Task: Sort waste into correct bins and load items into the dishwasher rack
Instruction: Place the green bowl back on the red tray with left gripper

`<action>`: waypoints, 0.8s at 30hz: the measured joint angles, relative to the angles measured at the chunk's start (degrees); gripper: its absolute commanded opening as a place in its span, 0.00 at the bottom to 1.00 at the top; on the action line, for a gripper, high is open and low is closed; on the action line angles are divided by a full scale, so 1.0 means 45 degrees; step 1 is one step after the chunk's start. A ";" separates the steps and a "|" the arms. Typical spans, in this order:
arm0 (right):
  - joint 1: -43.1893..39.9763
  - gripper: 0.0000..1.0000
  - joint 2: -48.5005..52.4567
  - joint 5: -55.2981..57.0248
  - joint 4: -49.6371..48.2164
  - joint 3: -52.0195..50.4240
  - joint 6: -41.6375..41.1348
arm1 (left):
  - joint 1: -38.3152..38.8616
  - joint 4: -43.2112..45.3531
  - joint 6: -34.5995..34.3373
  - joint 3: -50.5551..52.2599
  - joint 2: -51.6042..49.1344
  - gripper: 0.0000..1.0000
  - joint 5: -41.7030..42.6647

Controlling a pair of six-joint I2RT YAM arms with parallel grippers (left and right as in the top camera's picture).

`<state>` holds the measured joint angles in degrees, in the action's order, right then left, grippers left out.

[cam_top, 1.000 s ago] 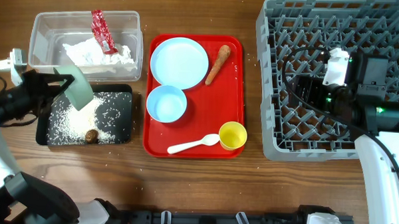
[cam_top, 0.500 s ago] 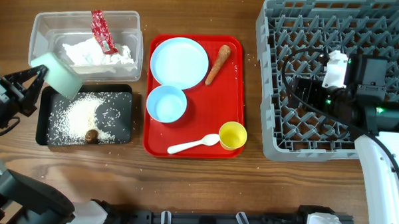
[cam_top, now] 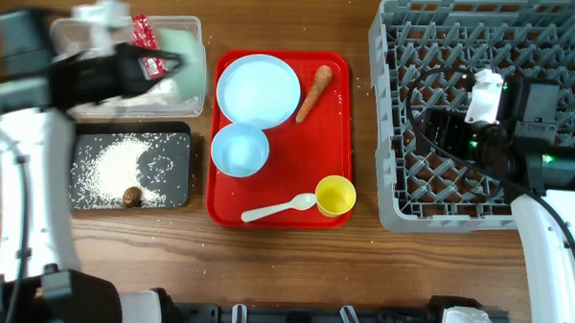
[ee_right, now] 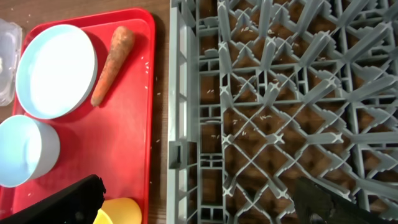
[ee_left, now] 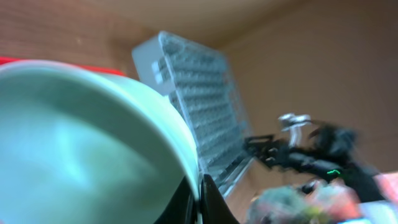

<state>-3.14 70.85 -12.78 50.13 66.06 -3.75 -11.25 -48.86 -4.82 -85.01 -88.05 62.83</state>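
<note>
My left gripper is shut on the rim of the pale green bowl and holds it, blurred, above the clear bin. That bin holds the red wrapper and white tissue. In the left wrist view my fingers pinch the bowl's rim. The black bin holds white grains and the brown scrap. The light blue plate, carrot, small blue bowl, yellow cup and white spoon lie on the red tray. My right gripper is open and empty over the grey rack.
The red tray sits between the bins and the rack. The right wrist view shows the rack's left wall, the tray edge, and my open fingers straddling that wall. Loose grains lie scattered on the wooden table and in the rack.
My left arm has swung from left of the black bin up and to the right, carrying the pale green bowl over the clear bin. The right arm has not moved.
</note>
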 measured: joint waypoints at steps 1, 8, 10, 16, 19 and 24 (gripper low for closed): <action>0.0000 1.00 0.0000 0.0010 0.0005 0.0000 0.0000 | 0.1025 0.0325 -0.0447 -0.0005 0.0000 0.04 -0.0991; 0.0000 1.00 0.0010 0.0044 0.0010 0.0000 0.0000 | 1.0336 0.1467 -0.1287 -0.0053 -0.2089 0.04 -1.2560; 0.0000 0.99 0.0010 0.0044 0.0010 0.0000 0.0000 | 1.1021 0.1778 -0.1277 -0.0053 -0.3866 0.04 -1.3546; 0.0000 1.00 0.0010 0.0049 0.0010 0.0000 0.0000 | 1.1395 0.1797 -0.1258 -0.0053 -0.5401 0.34 -1.3610; 0.0000 1.00 0.0010 0.0044 0.0010 0.0000 0.0000 | 1.1390 0.1763 -0.1404 -0.0053 -0.5406 0.54 -1.3459; 0.0000 1.00 0.0010 0.0034 -0.0005 0.0000 -0.0117 | 1.0618 0.1141 -0.2399 -0.0087 -0.5241 0.73 -1.3226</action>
<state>-3.14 70.89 -12.62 50.11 66.06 -4.27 36.53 -43.72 -15.62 -85.41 -111.63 3.31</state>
